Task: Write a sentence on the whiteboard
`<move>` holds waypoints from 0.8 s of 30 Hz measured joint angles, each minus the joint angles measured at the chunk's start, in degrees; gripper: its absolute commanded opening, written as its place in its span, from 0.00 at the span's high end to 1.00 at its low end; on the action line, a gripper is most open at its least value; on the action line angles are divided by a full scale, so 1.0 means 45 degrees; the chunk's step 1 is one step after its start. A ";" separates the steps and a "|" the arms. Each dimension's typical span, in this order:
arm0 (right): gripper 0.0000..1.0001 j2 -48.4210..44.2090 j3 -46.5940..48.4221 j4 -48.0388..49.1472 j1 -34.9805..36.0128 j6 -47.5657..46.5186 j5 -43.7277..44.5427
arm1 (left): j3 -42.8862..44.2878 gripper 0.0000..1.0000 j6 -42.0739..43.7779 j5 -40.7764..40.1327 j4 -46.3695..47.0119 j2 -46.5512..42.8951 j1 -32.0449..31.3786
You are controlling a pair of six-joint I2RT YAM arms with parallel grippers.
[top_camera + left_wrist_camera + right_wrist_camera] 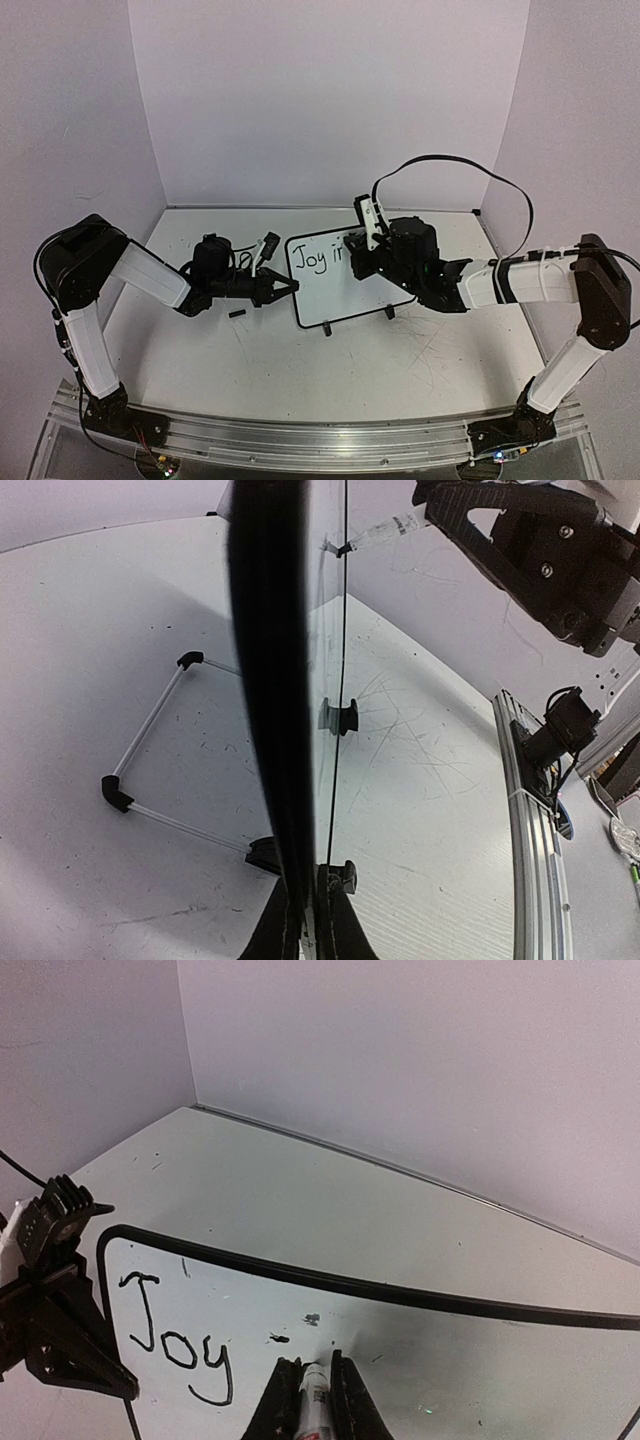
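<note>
Worktop point(400, 350) is carrying everything, its white surface showing scratches. Toward nine o'clock, the left end effector point(287, 288) is clamping shut on the left edge of the whiteboard point(335, 295), which is standing on its feet mid-worktop. A small black piece point(236, 314) is lying at seven o'clock from that end effector. The sentence point(317, 260), showing "Joy" and the start of another word, is sitting toward the board's ten o'clock corner. Toward three o'clock, the right end effector point(362, 243) is gripping a marker point(371, 220), its tip touching the board.
</note>
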 measured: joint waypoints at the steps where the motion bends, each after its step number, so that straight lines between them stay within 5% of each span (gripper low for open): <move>1: 1.00 0.0000 0.0000 0.0000 0.0000 0.0000 0.0020 | 0.0000 1.00 0.0000 -0.0003 0.0000 0.0000 -0.0003; 24: 1.00 -0.0049 -0.0817 0.0199 0.0005 0.0506 0.0128 | 0.0000 1.00 -0.0024 -0.0082 -0.0019 0.0000 0.0001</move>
